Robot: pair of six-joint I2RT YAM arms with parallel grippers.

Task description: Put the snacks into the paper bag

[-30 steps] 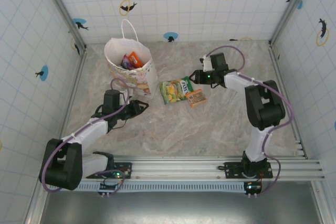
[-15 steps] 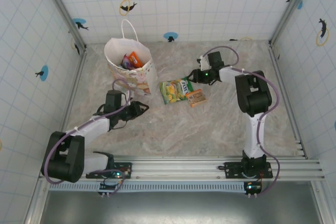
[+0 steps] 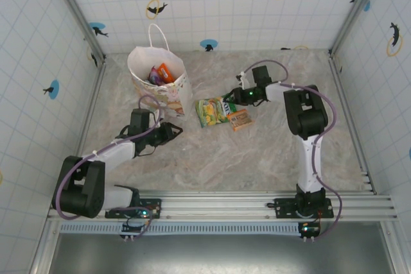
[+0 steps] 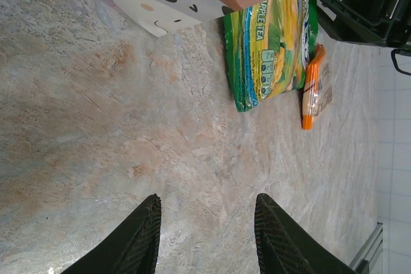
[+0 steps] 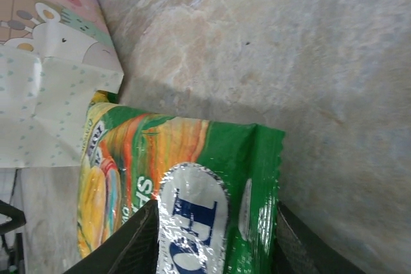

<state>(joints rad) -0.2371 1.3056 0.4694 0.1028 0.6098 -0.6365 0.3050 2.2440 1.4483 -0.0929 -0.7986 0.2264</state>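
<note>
While right gripper (image 5: pixel 215 229) straddles edge of green packet (image 5: pixel 192 152), fingers spread, not yet clamped, left gripper (image 4: pixel 205 222) hangs wide, empty, over bare table. Orange bar (image 3: pixel 240 119) just beside packet. Paper bag (image 3: pixel 182 91) upright, several snacks (image 3: pixel 160 73) inside. 2 left outside.

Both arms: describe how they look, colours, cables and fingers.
Left arm and right arm: white links, bulky black joints, a mauve cable looping alongside each. Green light at the right wrist. Fingers black, with finely textured pads.
</note>
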